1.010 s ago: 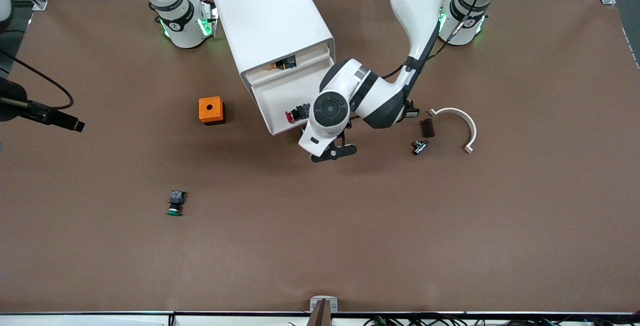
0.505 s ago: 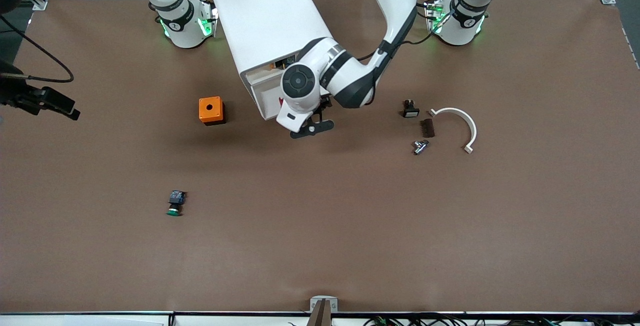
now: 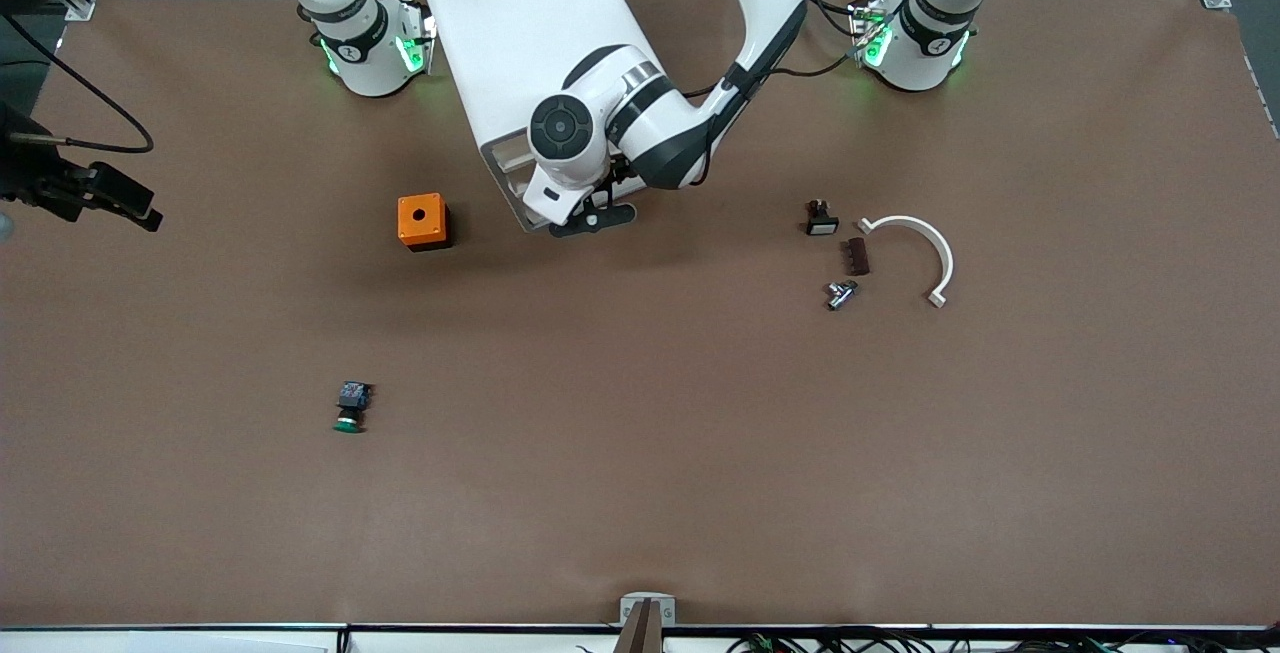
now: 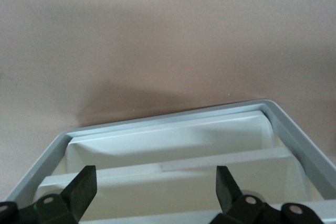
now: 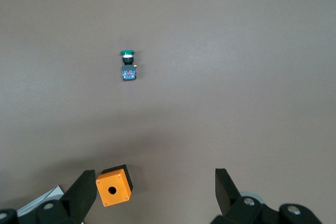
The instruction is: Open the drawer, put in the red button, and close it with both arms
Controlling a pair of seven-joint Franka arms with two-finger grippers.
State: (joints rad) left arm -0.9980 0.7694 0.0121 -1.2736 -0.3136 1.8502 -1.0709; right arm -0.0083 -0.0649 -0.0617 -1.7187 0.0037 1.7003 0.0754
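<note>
Drawer [image 3: 520, 195] nearly shut; left gripper [image 4: 152, 192] fingers spread, empty, at front; skewed push risks jamming; right gripper [image 5: 152, 192] fingers spread, waiting over bench [image 3: 700, 433]

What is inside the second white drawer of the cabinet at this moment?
Its inside cannot be seen. The drawer is almost pushed into the cabinet, and the open left gripper is at its front. The red button is not visible. The right gripper, open, waits above the bare bench.
</note>
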